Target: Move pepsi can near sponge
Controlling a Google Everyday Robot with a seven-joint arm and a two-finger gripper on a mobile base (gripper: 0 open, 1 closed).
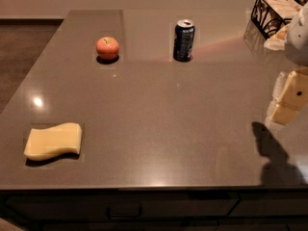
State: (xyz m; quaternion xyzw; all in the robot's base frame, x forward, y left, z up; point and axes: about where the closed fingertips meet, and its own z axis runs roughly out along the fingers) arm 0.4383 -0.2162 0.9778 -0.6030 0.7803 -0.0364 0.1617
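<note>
Three loose objects sit on the countertop (159, 119), and none of them shows any sign that the task is under way: by my reading, the whole job is left to do. The pepsi can (184, 41) stands upright toward the far edge, a little right of centre, on its own and touched by nothing. The sponge (53, 141) lies flat at the near left corner, well apart from the can, with most of the bare surface between them. An apple (107, 48) rests to the left of the can at about the same depth, apart from both. The gripper (288, 97) hangs at the right edge of the view, above the counter's right side and well short of the can. It is wide open, and neither task object is in it. What is left, as I judge it, is the reach across to the can, the grasp, the carry diagonally toward the near left, and the setting down beside the sponge. The surface is a smooth, dark grey-brown slab, glossy enough to throw back small spots of light, and a dark shadow (272, 153) falls on its near right part. A black wire basket (276, 11) stands at the far right corner. Below the front edge runs a dark drawer with a handle (124, 210). Brownish carpet (24, 42) shows beyond the left side, and a plain pale wall behind.
</note>
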